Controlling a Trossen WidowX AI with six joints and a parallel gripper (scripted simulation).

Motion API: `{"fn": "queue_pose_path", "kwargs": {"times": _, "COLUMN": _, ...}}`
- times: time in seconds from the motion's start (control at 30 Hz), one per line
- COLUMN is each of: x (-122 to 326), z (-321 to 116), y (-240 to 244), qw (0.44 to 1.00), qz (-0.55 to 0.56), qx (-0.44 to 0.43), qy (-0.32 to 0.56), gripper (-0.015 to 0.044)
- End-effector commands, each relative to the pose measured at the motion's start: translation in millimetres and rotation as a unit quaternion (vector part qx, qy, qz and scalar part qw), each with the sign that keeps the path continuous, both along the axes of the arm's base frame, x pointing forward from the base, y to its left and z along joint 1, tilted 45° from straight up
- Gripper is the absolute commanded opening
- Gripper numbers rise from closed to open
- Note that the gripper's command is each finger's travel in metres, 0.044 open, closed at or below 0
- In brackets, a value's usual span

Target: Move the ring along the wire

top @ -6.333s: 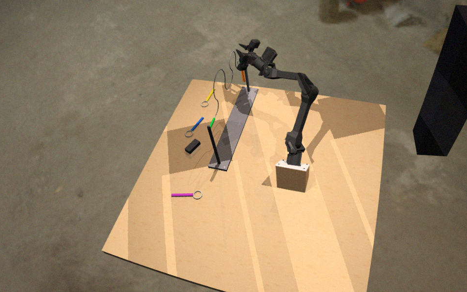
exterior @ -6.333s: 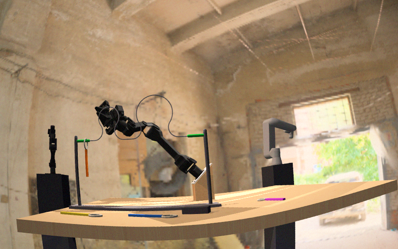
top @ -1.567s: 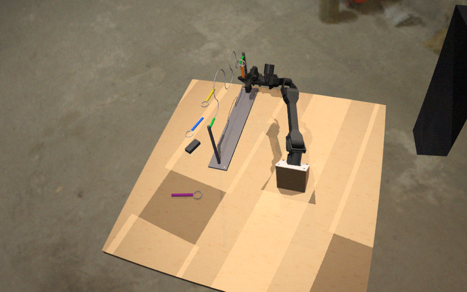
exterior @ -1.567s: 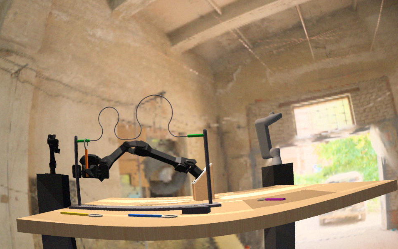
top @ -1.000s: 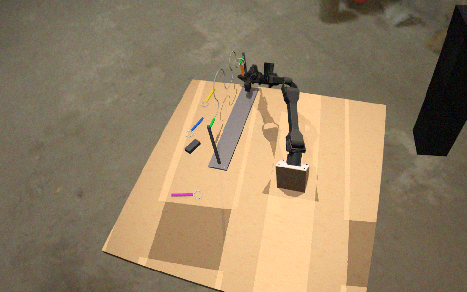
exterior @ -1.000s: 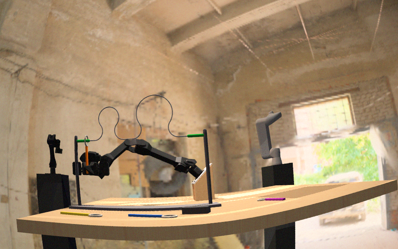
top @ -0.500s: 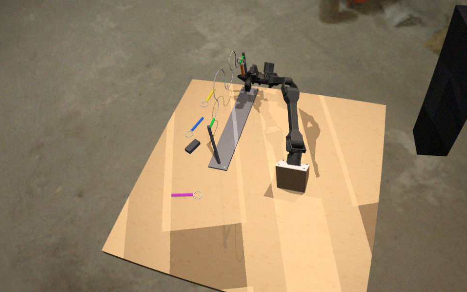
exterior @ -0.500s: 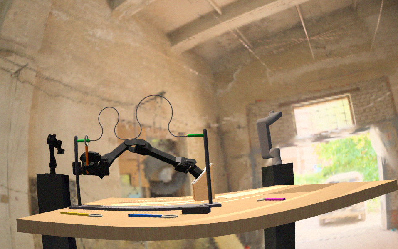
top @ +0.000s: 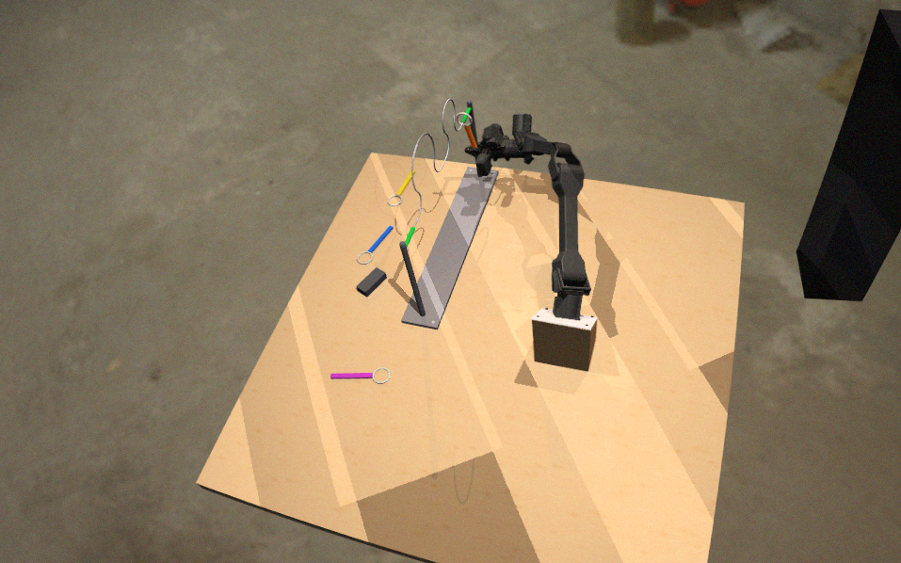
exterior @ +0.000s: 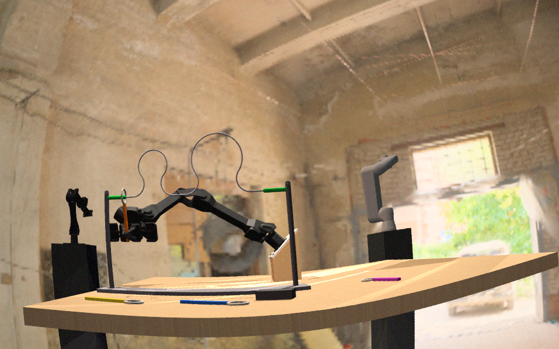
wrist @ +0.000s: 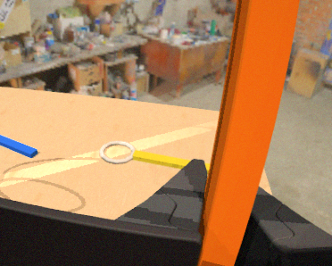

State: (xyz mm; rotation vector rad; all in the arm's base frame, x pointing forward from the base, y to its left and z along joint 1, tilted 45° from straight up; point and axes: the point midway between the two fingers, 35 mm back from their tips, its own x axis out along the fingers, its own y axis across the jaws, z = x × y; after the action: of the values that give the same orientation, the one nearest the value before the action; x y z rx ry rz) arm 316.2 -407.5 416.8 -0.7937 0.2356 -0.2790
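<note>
The ring (top: 457,120) (exterior: 121,195) is around the wire at the inner end of the green part (exterior: 115,197) by the far post (exterior: 108,243). Whether it touches the green is too small to tell. Its orange handle (top: 471,136) (exterior: 125,215) (wrist: 259,107) points down. My gripper (top: 475,149) (exterior: 126,234) (wrist: 206,172) is shut on the handle's lower part, close beside that post. The thin grey wire (exterior: 217,133) makes a smaller loop, a dip and a taller loop to the other green part (top: 410,236) (exterior: 274,189) at the near post (top: 412,280) (exterior: 291,234).
Both posts stand on a grey base plate (top: 454,245). On the table (top: 285,419) lie a yellow-handled ring (top: 405,184) (exterior: 104,299) (wrist: 163,160), a blue-handled ring (top: 380,239) (exterior: 203,302) (wrist: 12,144), a magenta-handled ring (top: 350,376) (exterior: 386,279) and a black block (top: 371,281) (exterior: 275,295).
</note>
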Motion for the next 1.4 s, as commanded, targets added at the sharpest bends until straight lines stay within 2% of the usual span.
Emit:
{"fn": "queue_pose_path", "kwargs": {"times": 0.0, "x": -8, "z": -6, "y": 5, "qw": 0.999, "qz": -0.029, "qx": 0.008, "qy": 0.029, "gripper": -0.015}}
{"fn": "queue_pose_path", "kwargs": {"times": 0.47, "x": -30, "z": -11, "y": 29, "qw": 0.987, "qz": -0.113, "qx": 0.039, "qy": 0.109, "gripper": -0.015}}
{"fn": "queue_pose_path", "kwargs": {"times": 0.93, "x": -26, "z": -30, "y": 47, "qw": 0.984, "qz": -0.106, "qx": 0.098, "qy": 0.106, "gripper": -0.015}}
{"fn": "queue_pose_path", "kwargs": {"times": 1.37, "x": -19, "z": -51, "y": 78, "qw": 0.968, "qz": -0.087, "qx": 0.214, "qy": 0.094, "gripper": -0.015}}
